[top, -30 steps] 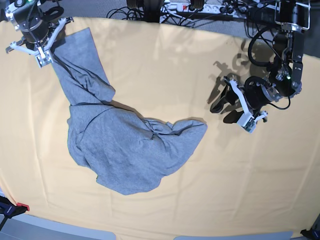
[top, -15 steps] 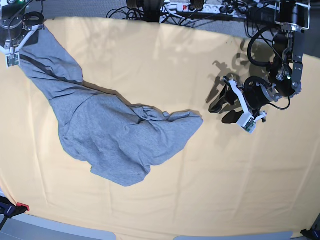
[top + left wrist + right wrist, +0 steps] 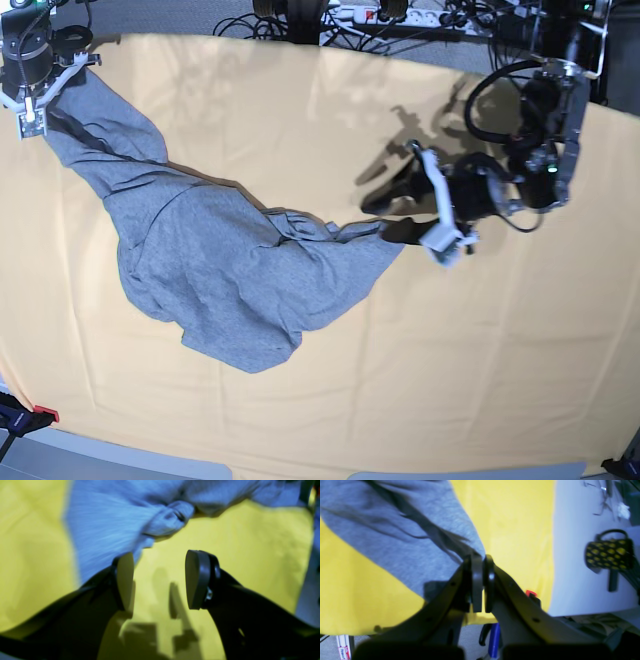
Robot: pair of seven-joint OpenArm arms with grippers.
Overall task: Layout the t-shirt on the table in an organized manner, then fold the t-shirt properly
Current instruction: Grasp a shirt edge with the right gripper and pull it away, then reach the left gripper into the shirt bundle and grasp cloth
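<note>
The t-shirt (image 3: 220, 280) lies stretched in a long diagonal across the table (image 3: 330, 380), its bulk bunched and wrinkled toward the middle-left of the orange-yellow cloth while one end rises in a taut, narrowing strip up to the far left corner in the base view. There the right gripper (image 3: 35, 90) has that end pinched: in the right wrist view its black jaws are pressed nearly together with grey fabric (image 3: 402, 530) caught at their tips, the cloth fanning away from the grip in dark stretched creases. That corner of the shirt is lifted off the surface; the rest rests flat on the table. On the other side, the left gripper (image 3: 405, 210) hangs well above the cloth just at the shirt's opposite end, where the fabric tapers to a rumpled point near the table's middle. Its jaws stand wide apart with nothing between them; the left wrist view shows the two dark pads (image 3: 197, 580) spread open over bare yellow cloth (image 3: 250, 542), and a knotted-looking fold of the grey shirt (image 3: 167, 517) sits just ahead of them, close but not gripped. Only the plain grey side shows; I can't make out any lettering. Cables and a power strip (image 3: 390, 14) lie beyond the table's far edge.
</note>
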